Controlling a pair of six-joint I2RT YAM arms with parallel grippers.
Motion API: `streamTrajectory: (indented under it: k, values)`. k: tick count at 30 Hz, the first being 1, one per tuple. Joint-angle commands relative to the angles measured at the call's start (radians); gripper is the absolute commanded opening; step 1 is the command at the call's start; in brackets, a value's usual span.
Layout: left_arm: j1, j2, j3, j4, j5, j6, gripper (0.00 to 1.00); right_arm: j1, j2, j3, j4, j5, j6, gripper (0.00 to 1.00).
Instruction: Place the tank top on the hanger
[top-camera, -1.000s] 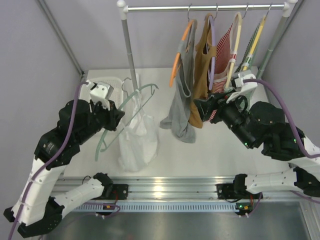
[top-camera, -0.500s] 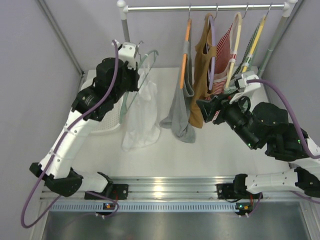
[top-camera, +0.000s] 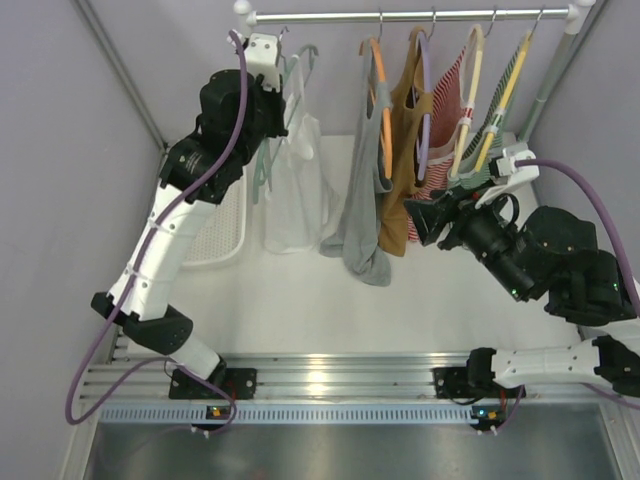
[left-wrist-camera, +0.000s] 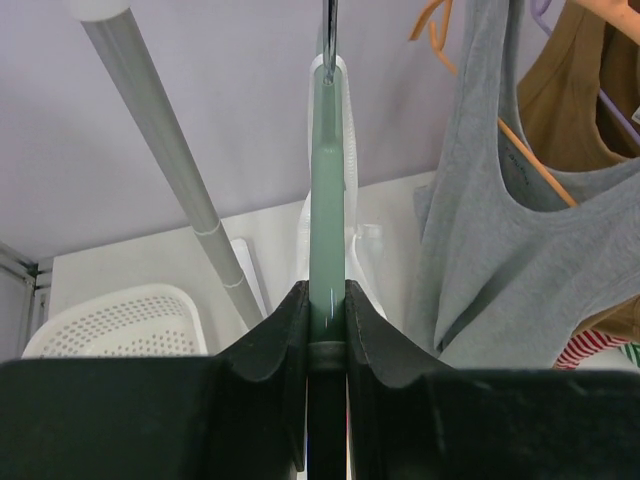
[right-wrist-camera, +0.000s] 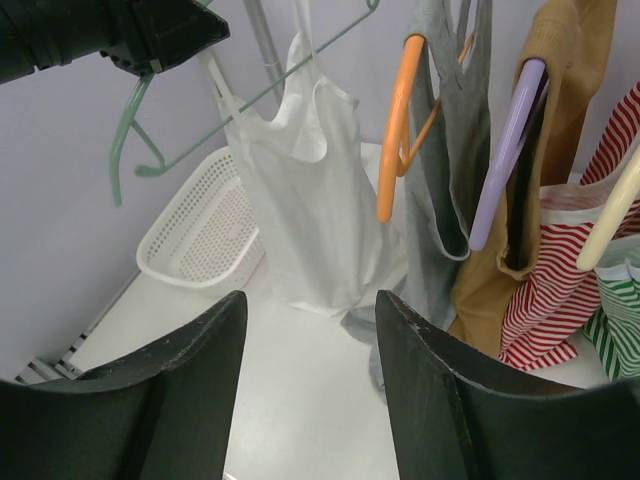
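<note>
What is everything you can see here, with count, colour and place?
rail: one, silver, across the back
table: one, white, underneath
basket: one, white, table's back left
hanger: one, sage green, raised at the rail's left end
tank top: one, white, on that hanger
grey top: one, grey, on orange hanger
brown top: one, brown, on purple hanger
red-striped top: one, red and white, on cream hanger
green-striped top: one, green and white, rail's far right
left end effector: one, black, shut on hanger
right end effector: one, black, open, empty

Left claw (left-wrist-camera: 325, 305) pinches the upright hanger (left-wrist-camera: 327, 180), grey top (left-wrist-camera: 500, 230) beside
</note>
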Motion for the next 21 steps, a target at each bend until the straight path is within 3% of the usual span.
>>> streamTrajectory:
  k: [1, 11, 21]
  values:
    - [0.012, 0.015, 0.060, 0.144, -0.011, 0.019, 0.00, -0.006, -0.016, -0.007, -0.001, 0.011, 0.008, 0.54]
    - [0.038, 0.109, 0.178, 0.184, 0.003, 0.011, 0.00, -0.006, -0.036, -0.021, -0.019, 0.011, 0.025, 0.54]
    - [0.076, 0.167, 0.181, 0.216, 0.059, -0.038, 0.00, -0.006, -0.047, -0.044, -0.027, 0.003, 0.048, 0.53]
